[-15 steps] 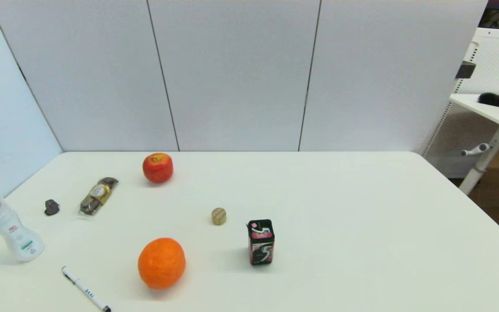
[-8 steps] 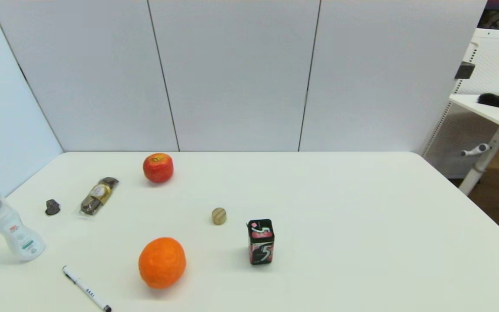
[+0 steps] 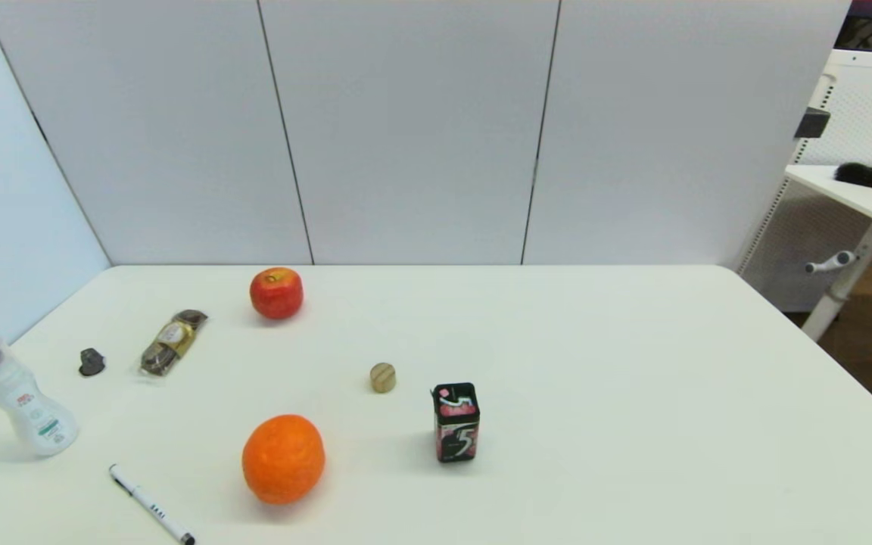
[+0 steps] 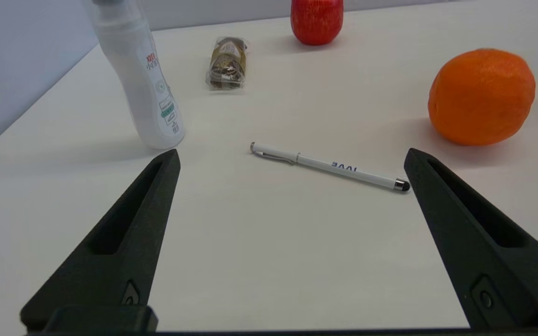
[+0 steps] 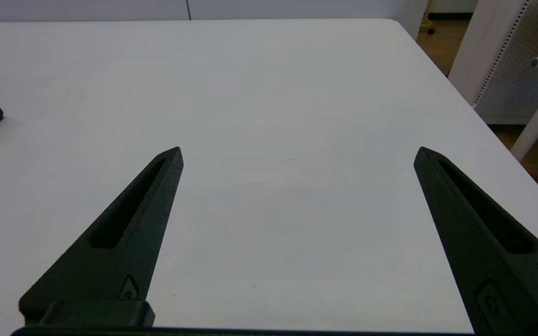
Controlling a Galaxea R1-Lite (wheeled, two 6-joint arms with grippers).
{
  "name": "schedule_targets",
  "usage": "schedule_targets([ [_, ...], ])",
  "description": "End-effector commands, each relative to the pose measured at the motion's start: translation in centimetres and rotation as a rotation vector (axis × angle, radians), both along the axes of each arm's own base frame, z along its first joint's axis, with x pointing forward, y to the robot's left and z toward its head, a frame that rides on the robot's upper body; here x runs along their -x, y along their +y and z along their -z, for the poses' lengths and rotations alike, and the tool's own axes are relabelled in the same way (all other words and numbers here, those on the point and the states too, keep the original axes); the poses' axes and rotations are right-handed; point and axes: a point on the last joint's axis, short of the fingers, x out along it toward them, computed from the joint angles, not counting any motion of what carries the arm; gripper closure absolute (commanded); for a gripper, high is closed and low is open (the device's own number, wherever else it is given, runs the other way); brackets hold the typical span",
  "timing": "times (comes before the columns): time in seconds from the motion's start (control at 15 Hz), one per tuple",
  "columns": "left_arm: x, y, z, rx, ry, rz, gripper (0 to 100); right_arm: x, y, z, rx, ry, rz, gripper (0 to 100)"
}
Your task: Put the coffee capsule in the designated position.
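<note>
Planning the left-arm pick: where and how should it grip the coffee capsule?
Probably from above, fingers across the coffee capsule's dark sides: it is tiny and lies low on the table, apart from the chocolate pack. Left gripper is open.

A robot test station in a lab or office room.

A plain white table [image 3: 557, 363] fills the lower frame, walled behind and at left by bare grey partition panels [image 3: 406, 129]; at far right stand a white perforated screen [image 3: 871, 106] and a second height-adjustable desk [image 3: 860, 197] on brown flooring.
</note>
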Motion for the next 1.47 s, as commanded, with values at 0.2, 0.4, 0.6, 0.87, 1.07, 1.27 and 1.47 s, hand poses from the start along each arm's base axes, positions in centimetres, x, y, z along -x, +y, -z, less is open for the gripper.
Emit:
schedule_targets([
  [0.2,0.01,0.02,0.13,0.07,0.007,-0.007,0,-0.01,0.0,0.0,0.0,0.001,0.0,0],
  [0.4,-0.01,0.03,0.13,0.081,0.009,-0.012,0,-0.01,0.0,0.0,0.0,0.001,0.0,0],
  [0.6,-0.01,0.03,0.11,0.081,0.007,-0.012,0,-0.01,0.0,0.0,0.0,0.001,0.0,0],
  [0.87,-0.01,0.03,0.11,0.081,0.007,-0.012,0,-0.01,0.0,0.0,0.0,0.001,0.0,0],
  [1.07,-0.01,0.03,0.11,0.081,0.007,-0.012,0,-0.01,0.0,0.0,0.002,0.001,0.0,0],
  [1.27,-0.01,0.03,0.13,0.081,0.009,-0.012,0,-0.05,0.0,0.05,0.005,-0.002,0.0,0],
  [1.47,-0.01,0.03,0.13,0.081,0.009,-0.012,0,-0.02,0.0,0.04,0.0,0.003,0.0,0],
])
